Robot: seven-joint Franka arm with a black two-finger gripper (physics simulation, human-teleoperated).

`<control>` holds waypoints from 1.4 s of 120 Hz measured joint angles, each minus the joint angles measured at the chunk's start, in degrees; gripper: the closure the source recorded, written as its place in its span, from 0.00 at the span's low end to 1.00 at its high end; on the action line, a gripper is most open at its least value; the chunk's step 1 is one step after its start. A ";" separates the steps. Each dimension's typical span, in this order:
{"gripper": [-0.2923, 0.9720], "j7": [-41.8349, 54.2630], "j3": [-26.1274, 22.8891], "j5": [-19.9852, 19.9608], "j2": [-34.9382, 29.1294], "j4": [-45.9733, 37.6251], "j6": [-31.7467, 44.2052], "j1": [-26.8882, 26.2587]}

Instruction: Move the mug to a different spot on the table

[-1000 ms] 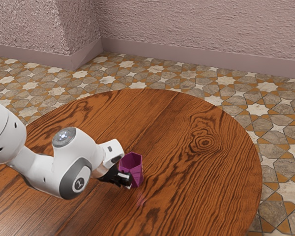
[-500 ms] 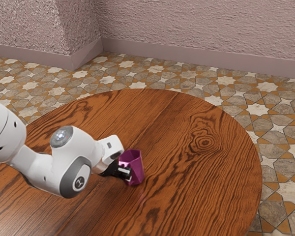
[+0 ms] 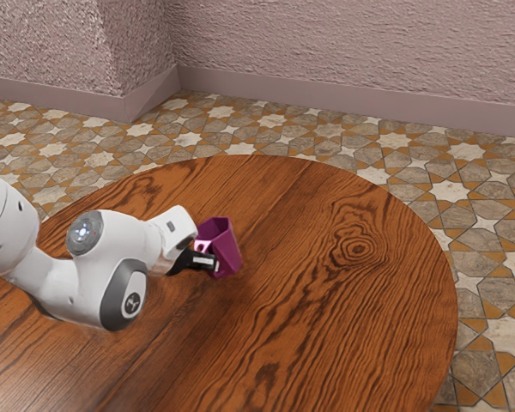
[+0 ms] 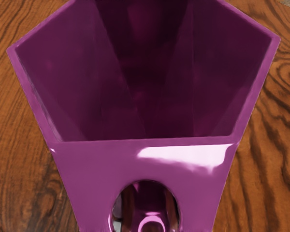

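Observation:
A purple faceted mug (image 3: 221, 244) hangs tilted just above the round wooden table (image 3: 352, 292), near the middle of the exterior view. My black gripper (image 3: 201, 261) is shut on the mug's handle side, reaching in from the exterior view's left. In the wrist view the mug (image 4: 145, 87) sits right under my hand with its open mouth facing the camera. Its handle loop (image 4: 145, 210) lies closest to the hand, and wood grain of the table (image 4: 280, 145) shows around it.
The table's rim (image 3: 451, 283) curves down the exterior view's right, with patterned floor tiles (image 3: 463, 172) beyond. My white arm (image 3: 77, 275) covers the table's near left part. A pink wall (image 3: 343, 43) stands at the back.
My gripper has carried the mug up and toward the exterior view's upper left, away from the table's front. The mug has tipped more onto its side as my hand turned.

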 joint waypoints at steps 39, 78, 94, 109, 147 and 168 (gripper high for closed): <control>0.77 0.90 1.88 1.22 7.86 4.58 3.18 3.83; 0.77 1.43 2.19 3.46 11.09 5.46 4.22 3.92; 0.76 1.53 2.21 4.17 11.28 5.01 4.27 3.93; 0.71 1.46 2.21 4.53 11.69 4.88 4.23 3.94; 0.42 1.25 2.20 4.78 10.22 3.55 4.06 3.95; 0.31 1.46 2.21 4.64 2.76 2.68 -1.37 4.73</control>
